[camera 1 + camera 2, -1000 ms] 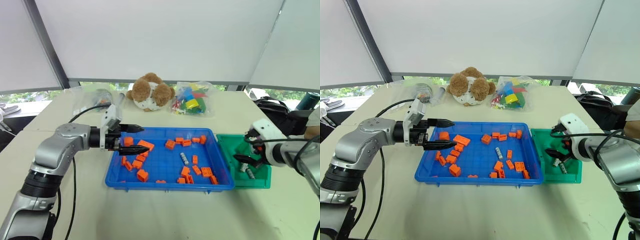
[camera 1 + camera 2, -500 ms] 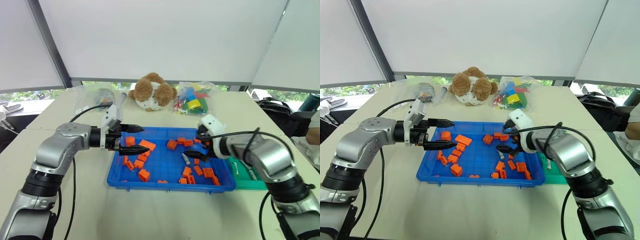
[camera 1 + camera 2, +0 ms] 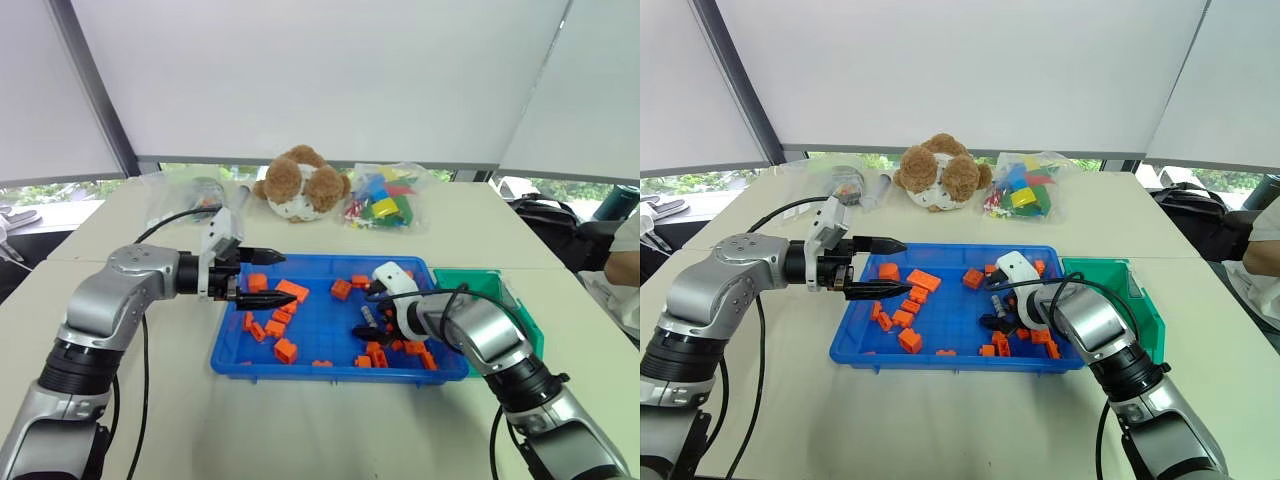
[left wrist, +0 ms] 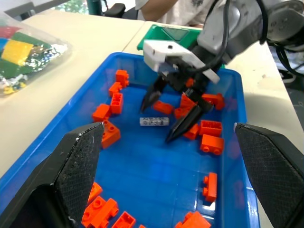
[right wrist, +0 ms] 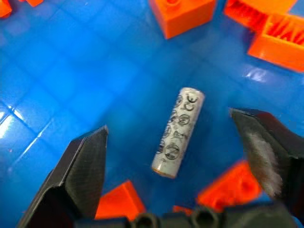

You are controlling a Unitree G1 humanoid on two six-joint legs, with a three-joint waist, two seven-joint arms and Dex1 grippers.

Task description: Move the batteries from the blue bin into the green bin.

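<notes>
Battery point(image 5: 178, 131) pickup was the step in hand: one silver cylinder lay flat on the floor of the blue bin point(image 3: 300, 357), and the right gripper point(image 4: 173, 113) hung just above it with its jaws spread, one black finger on each side and nothing yet between them. In the right wrist view the battery sat nearer the middle of the gap than either finger point(image 5: 78, 173), tilted a little off the line square to the jaws. Orange bricks point(image 5: 186, 14) crowded close around it, one at each end and more toward the far side.

Doing this well seemed to call for lowering straight down so both tips reached the bin floor beside the battery, not on top of a brick, and closing across the cylinder's width, not its length, so it would not roll or squirt out. A slight wrist turn could square the jaws to its long side.

The left gripper point(image 3: 262, 278) was held over the bin's opposite end, jaws spread and empty. The green bin point(image 3: 505, 296) stood touching the blue bin's right side on the table point(image 3: 300, 430).
</notes>
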